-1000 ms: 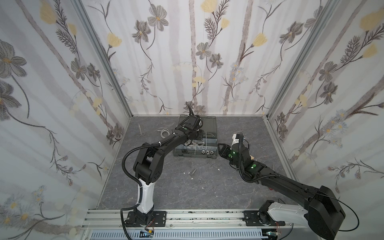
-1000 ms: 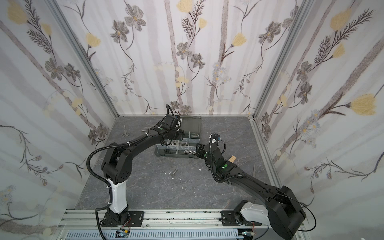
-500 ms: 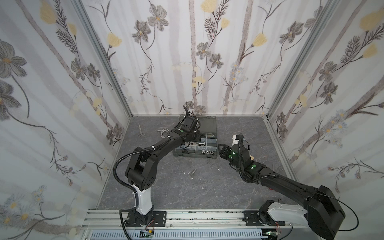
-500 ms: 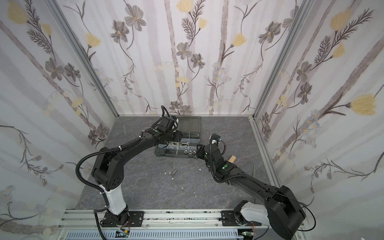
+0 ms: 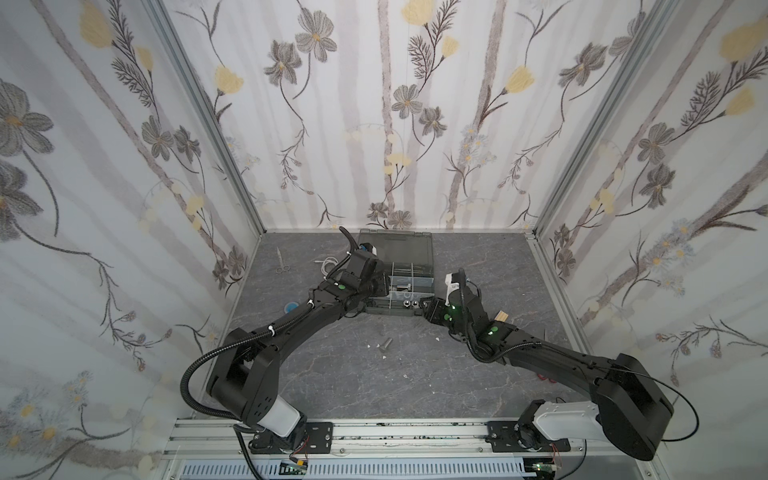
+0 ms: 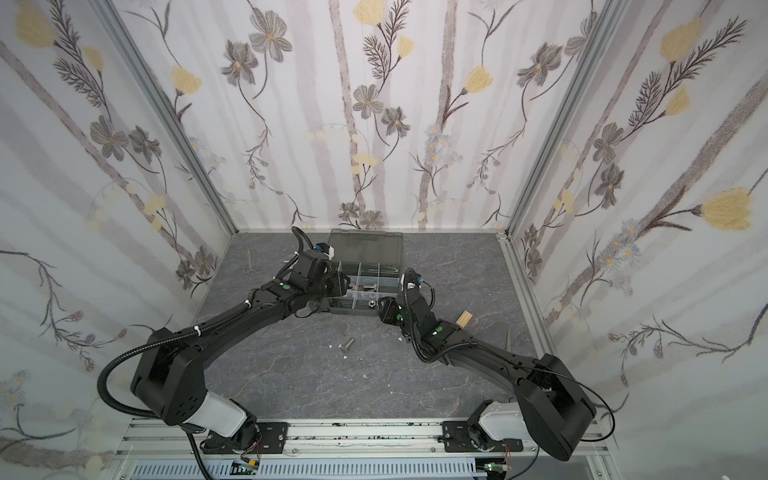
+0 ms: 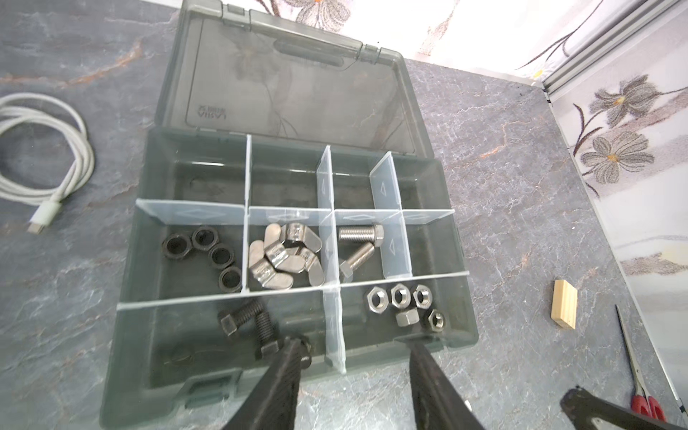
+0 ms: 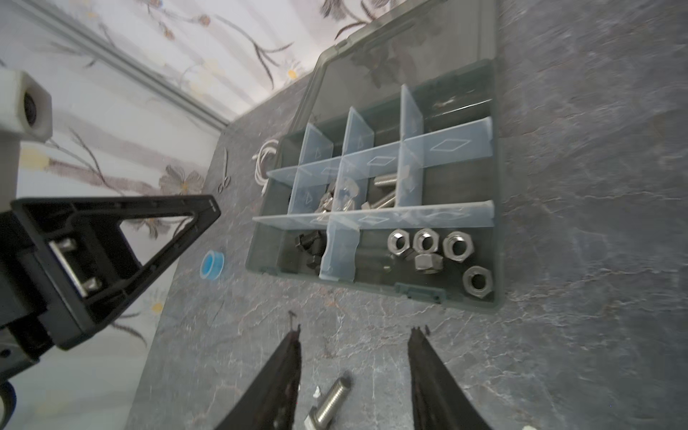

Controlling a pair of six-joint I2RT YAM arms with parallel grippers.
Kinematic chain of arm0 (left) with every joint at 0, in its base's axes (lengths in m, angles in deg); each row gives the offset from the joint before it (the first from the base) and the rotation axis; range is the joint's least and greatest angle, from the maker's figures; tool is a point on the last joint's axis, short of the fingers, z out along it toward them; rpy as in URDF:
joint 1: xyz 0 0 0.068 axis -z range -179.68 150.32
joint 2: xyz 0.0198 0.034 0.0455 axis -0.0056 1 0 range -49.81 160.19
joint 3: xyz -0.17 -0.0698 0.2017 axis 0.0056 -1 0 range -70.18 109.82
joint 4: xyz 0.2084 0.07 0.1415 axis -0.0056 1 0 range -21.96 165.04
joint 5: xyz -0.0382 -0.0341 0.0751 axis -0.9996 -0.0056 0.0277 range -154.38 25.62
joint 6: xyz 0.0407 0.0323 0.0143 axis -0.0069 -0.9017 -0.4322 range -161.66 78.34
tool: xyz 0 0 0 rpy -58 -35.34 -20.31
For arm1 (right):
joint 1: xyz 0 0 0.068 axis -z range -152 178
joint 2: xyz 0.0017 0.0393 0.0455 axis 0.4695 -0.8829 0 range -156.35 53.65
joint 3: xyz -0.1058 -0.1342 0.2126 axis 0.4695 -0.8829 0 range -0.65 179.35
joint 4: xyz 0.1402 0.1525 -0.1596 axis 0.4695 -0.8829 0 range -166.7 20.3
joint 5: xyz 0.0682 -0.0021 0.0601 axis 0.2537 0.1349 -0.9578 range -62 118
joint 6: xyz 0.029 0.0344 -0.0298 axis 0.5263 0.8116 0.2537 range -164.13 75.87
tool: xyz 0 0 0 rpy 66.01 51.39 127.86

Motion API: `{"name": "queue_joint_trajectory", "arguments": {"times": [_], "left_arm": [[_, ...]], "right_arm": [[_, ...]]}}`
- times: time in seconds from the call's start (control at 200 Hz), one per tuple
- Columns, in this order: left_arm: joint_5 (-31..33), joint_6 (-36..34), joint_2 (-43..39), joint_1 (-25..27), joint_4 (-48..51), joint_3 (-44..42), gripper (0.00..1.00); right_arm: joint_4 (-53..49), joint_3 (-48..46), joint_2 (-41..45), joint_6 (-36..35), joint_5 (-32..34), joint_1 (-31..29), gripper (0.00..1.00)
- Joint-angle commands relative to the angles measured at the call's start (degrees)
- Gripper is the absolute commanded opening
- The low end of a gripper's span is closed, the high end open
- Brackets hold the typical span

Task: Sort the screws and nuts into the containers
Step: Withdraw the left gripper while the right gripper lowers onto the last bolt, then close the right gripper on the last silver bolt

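The dark grey case (image 7: 126,335) lies open, and its containers hold sorted parts. Black nuts (image 7: 203,257), wing nuts (image 7: 286,257) and silver hex nuts (image 7: 405,305) each fill their own compartment. Two silver screws (image 7: 359,245) share another. Black screws (image 7: 247,327) lie in the near left one. My left gripper (image 7: 357,342) hangs open over the case's near edge with nothing between its fingers. One silver screw (image 8: 331,402) lies loose on the table (image 5: 385,345). My right gripper (image 8: 353,331) is open above it, just off the case's near right corner (image 5: 424,305).
A white cable (image 7: 48,149) and metal forceps (image 5: 280,262) lie left of the case. A blue tape roll (image 5: 291,308) sits under my left arm. On the right are a wood block (image 7: 564,309) and red-handled scissors (image 7: 640,383). White specks dot the table.
My left arm has drawn back toward the case's near edge, its elbow swinging left and down. Both grippers' jaws have widened a little. The right arm has moved a little left.
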Motion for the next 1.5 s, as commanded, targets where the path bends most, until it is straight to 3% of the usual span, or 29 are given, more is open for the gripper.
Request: {"name": "queue_joint_trajectory", "arguments": {"times": [0.0, 0.13, 0.35, 0.48, 0.705, 1.159, 1.494], "left_arm": [[2.6, 2.6, -4.0, -0.2, -4.8, -4.1, 0.51], [4.8, 2.9, -10.4, -0.8, -5.4, -10.0, 0.52], [7.3, 5.7, -19.8, -2.3, -6.7, -18.7, 0.54], [7.3, 6.8, -23.0, -4.0, -6.9, -21.4, 0.54], [5.7, 7.3, -24.9, -6.1, -7.3, -23.4, 0.54], [3.9, 8.5, -23.5, -6.7, -8.5, -23.8, 0.54], [3.6, 8.9, -24.6, -6.8, -9.0, -24.9, 0.54]], "right_arm": [[-2.7, 3.6, -3.7, -11.7, -7.8, -3.3, 0.49], [-8.9, 7.1, -8.4, -22.8, -8.1, -8.0, 0.55], [-11.9, 9.9, -11.4, -33.2, -9.9, -8.3, 0.66], [-15.0, 13.4, -14.9, -36.8, -11.2, -8.4, 0.76], [-16.8, 17.2, -21.2, -39.9, -11.3, -9.1, 0.81], [-17.0, 20.4, -28.9, -41.0, -11.5, -10.2, 0.8], [-18.5, 21.7, -32.2, -41.3, -10.4, -10.4, 0.68]]}}
